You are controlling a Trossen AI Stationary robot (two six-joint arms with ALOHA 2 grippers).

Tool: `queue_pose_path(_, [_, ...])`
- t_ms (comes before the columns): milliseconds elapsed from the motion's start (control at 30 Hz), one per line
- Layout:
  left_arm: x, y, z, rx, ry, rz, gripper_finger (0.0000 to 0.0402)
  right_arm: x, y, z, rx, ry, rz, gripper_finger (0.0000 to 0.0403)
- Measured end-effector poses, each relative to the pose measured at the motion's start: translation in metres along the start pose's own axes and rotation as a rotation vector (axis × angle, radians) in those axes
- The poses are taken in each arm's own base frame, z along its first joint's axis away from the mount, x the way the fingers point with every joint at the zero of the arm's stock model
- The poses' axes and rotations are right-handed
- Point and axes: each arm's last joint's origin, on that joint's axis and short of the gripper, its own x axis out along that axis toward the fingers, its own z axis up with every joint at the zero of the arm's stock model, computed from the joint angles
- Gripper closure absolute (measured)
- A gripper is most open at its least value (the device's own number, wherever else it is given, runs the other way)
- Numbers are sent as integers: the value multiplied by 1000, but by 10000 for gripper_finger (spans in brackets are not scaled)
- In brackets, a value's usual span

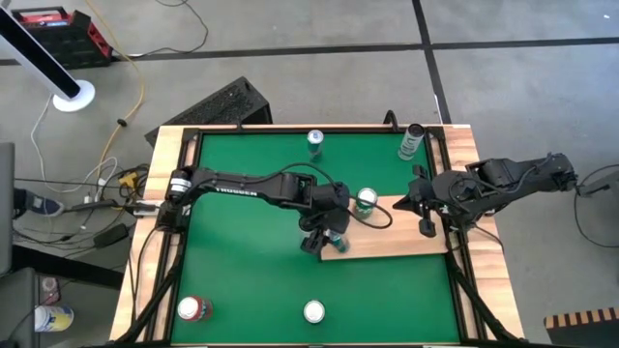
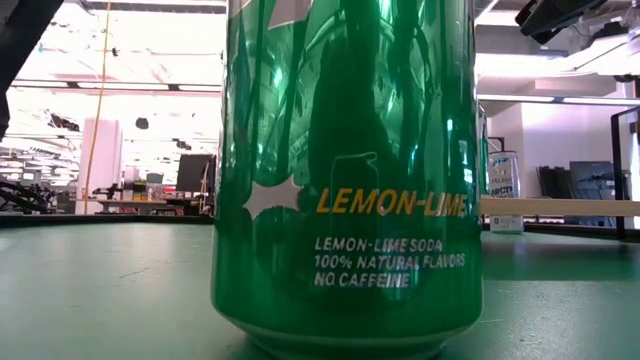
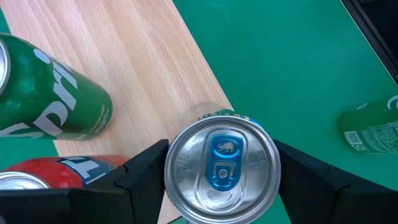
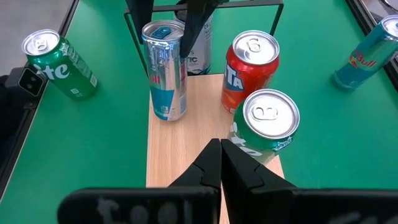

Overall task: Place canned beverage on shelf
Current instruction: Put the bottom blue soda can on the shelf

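Note:
A slim silver-and-blue can [image 4: 165, 71] with a blue tab [image 3: 221, 165] stands upright at the left end of the shelf [image 4: 186, 143], a light wooden board. My left gripper [image 1: 324, 235] is shut on it. A red can [image 4: 252, 68] and a green can [image 4: 264, 127] stand at the far edge of the board's left part. Over the board's right end, my right gripper [image 4: 221, 163] hangs shut and touches nothing. My left gripper pinches the slim can's upper wall just under the rim [image 3: 169, 163], one finger [image 3: 140, 177] on each side. The fingers come slanting down from the table's left side. The can stays upright with its base at the board; whether it rests there I cannot tell.
On the green table stand a green can [image 2: 345, 170] by the near edge, a red-topped can [image 1: 191, 309] at the near left and another can [image 1: 315, 141] near the far edge. A grey-white can [image 1: 411, 143] is at the far right. A thin dark frame [image 4: 205, 5] rises beyond the board.

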Motion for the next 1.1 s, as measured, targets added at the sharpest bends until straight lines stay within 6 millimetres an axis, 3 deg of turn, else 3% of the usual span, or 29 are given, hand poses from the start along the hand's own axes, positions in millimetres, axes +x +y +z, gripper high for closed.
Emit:
queue_pose_path(533, [-4, 2, 3, 24, 5, 31, 102, 0, 0, 0, -1, 3, -1, 376])
queue_pose_path(900, [-51, 1, 25, 38, 15, 75, 101, 4, 4, 4, 9, -7, 66, 376])
queue_pose_path(1100, [-73, -3, 14, -33, 180, 124, 104, 18, 12, 19, -42, -78, 176, 364])
